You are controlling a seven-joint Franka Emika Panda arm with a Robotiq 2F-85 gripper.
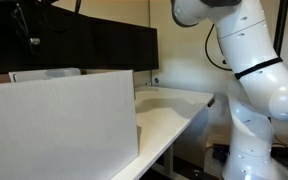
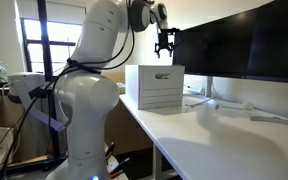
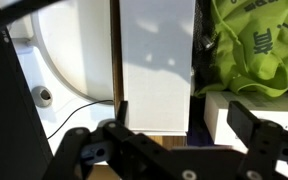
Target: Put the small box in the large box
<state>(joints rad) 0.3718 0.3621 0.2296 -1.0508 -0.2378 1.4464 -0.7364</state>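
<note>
hovering above the large box [image 2: 156, 90], the gripper [image 2: 164, 53] has its jaws apart and holds nothing. small white boxes are plainly visible inside it in the wrist view. the small box may already be among them, so i cannot tell what is left.

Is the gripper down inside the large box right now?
No, in an exterior view the gripper hangs clear above the large box's top edge.

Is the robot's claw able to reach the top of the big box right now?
Probably yes. The gripper hangs open just above the large box, and in an exterior view nothing stands between them, so straight down looks free.
</note>
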